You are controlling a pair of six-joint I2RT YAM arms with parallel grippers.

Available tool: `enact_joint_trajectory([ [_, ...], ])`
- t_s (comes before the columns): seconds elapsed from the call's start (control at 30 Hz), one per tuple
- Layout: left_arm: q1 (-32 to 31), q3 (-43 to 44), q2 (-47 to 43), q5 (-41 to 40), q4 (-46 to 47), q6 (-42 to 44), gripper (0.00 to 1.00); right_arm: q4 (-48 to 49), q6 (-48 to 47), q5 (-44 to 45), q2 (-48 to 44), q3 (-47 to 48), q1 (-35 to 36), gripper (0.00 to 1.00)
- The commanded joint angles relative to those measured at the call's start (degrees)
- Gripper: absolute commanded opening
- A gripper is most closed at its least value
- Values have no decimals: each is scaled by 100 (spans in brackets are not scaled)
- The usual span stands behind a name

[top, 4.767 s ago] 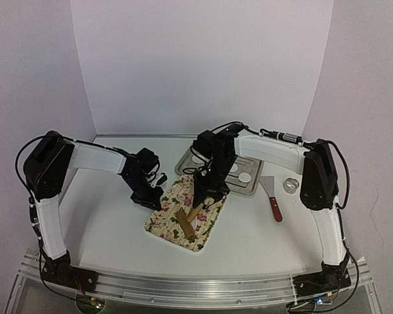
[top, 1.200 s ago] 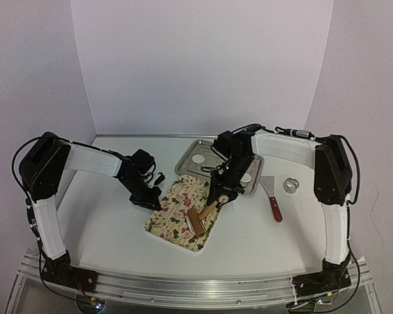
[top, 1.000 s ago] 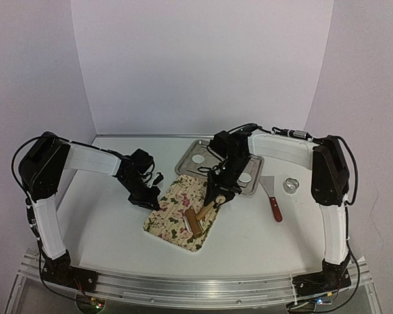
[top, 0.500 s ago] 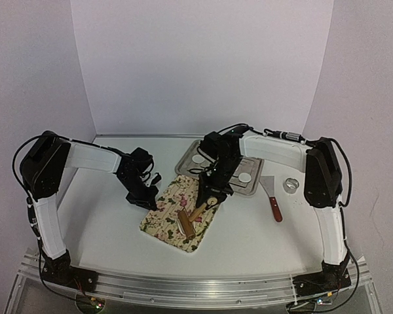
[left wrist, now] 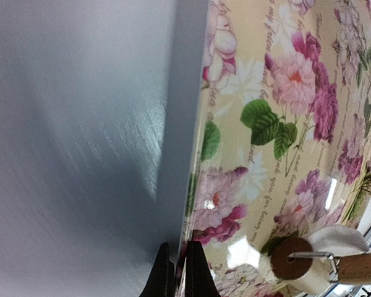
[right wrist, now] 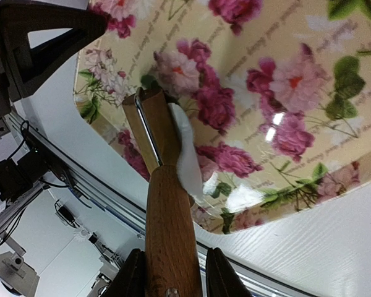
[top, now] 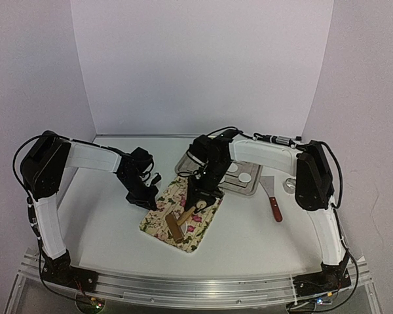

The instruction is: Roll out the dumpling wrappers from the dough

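Note:
A floral board lies on the table. My left gripper is shut on the board's left edge, its fingers pinching the rim. My right gripper is shut on the wooden handle of a small roller. The roller's head rests on the board against a flattened white piece of dough. The dough also shows beside the roller's end. At least three dumpling wrappers lie as white discs in the metal tray behind the board.
A scraper with a red handle lies right of the tray. A metal ring cutter stands further right. The right forearm reaches over the tray and hides its left part. White walls close the back and sides.
My right gripper has carried the roller leftward and nearer across the board. The board has slid a little to the left with it. The left gripper keeps its pinch.

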Motion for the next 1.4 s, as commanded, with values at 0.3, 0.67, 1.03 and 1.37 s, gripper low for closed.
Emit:
enact_joint_trajectory([
  [0.3,108,-86,164,-572,-123,-54,0,-1163,524,3197,710,-1516,-152,0],
  [0.67,327,-456,-65,-739,15,-55,0,-1163,442,3522,166,-2299,-649,0],
  [1.03,386,-597,-153,-618,126,-89,0,-1124,266,3464,149,-2355,-737,0],
  [1.37,388,-459,-81,-546,97,-42,0,-1275,27,2917,1098,-897,16,0],
])
